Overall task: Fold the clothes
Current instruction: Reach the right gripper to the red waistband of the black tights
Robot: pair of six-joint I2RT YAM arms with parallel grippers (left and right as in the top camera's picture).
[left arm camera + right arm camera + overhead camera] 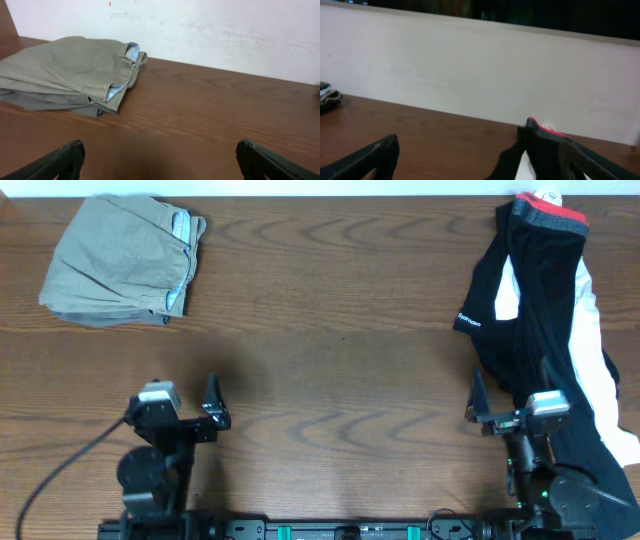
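Observation:
The black athletic pants [535, 300] lie crumpled along the table's right side, with the grey-and-red waistband [548, 216] at the far end and a small white logo [468, 321] on a flap. They also show in the right wrist view [540, 150]. My right gripper [476, 402] is open and empty, near the front, over the pants' left edge. My left gripper [213, 403] is open and empty at the front left, over bare wood.
Folded khaki-tan trousers [125, 260] with light-blue lining lie at the far left corner, also in the left wrist view [70, 70]. The white fabric [600, 360] at the right edge is part of the pants. A pale wall runs behind the table.

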